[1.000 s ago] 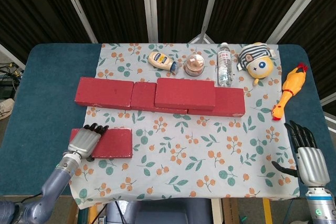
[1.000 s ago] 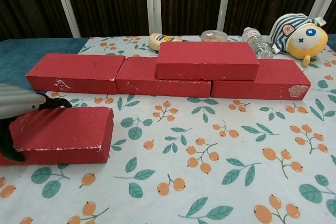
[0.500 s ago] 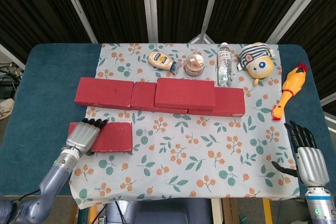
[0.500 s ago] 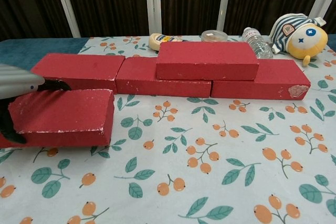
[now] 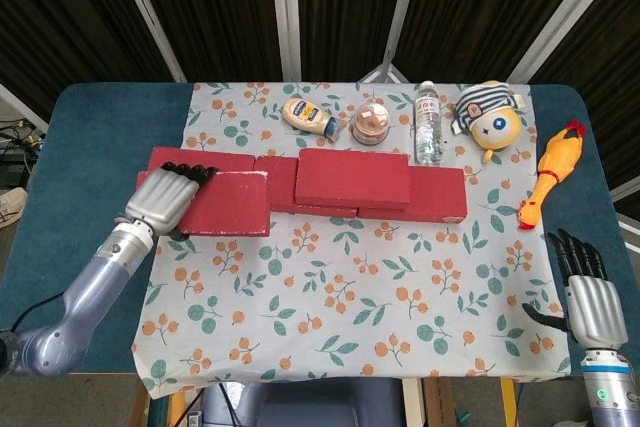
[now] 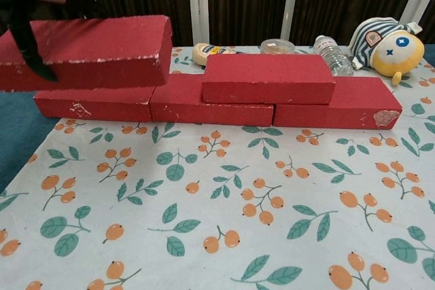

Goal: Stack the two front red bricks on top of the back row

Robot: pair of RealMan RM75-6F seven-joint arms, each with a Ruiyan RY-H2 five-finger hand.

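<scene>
Left hand (image 5: 166,197): clamped on rectangular red foam brick (image 5: 225,203), now raised over back row (image 5: 430,195). Right hand (image 5: 586,292): fingers apart, unchanged.

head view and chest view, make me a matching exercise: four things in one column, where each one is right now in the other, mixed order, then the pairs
Things:
1. held brick
2. stacked brick
3. rubber chicken
4. right hand

Places:
A. lying on the blue table at its right edge
B. resting on the back row, right of its middle
C. lifted in the left hand, above the back row's left end
D. hanging off the table's near right corner, holding nothing

Pairs: 1-C, 2-B, 3-A, 4-D
</scene>
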